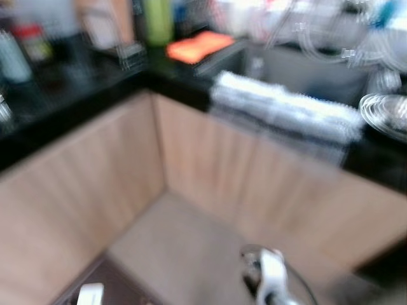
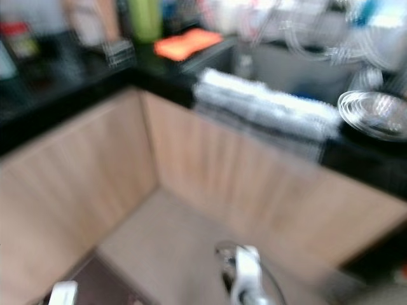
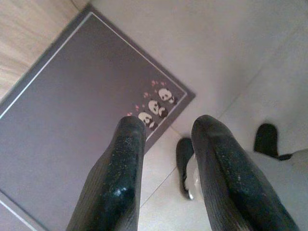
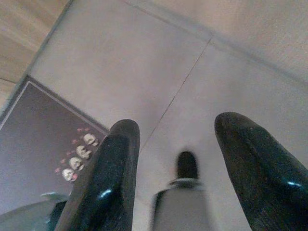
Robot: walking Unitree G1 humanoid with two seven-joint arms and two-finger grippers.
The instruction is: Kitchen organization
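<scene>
The head views are blurred. An L-shaped black counter (image 1: 57, 108) on pale wooden cabinets (image 1: 95, 184) meets in a corner ahead. On it are an orange cloth (image 1: 198, 46), a green bottle (image 1: 158, 20) and a metal bowl (image 2: 375, 114) at the right. A striped grey-white towel (image 1: 286, 111) hangs over the counter edge in front of the sink (image 1: 311, 73). Both arms hang low. My left gripper (image 3: 168, 127) is open above a grey mat with pandas (image 3: 72, 110). My right gripper (image 4: 175, 130) is open above the tiled floor (image 4: 159, 62). Both hold nothing.
A wire rack (image 1: 130, 56) and jars stand on the left stretch of the counter, and dish-rack clutter (image 1: 356, 38) sits behind the sink. Beige floor tiles (image 1: 184, 248) run between the cabinets. The grey mat's corner (image 1: 114, 286) lies at the lower left.
</scene>
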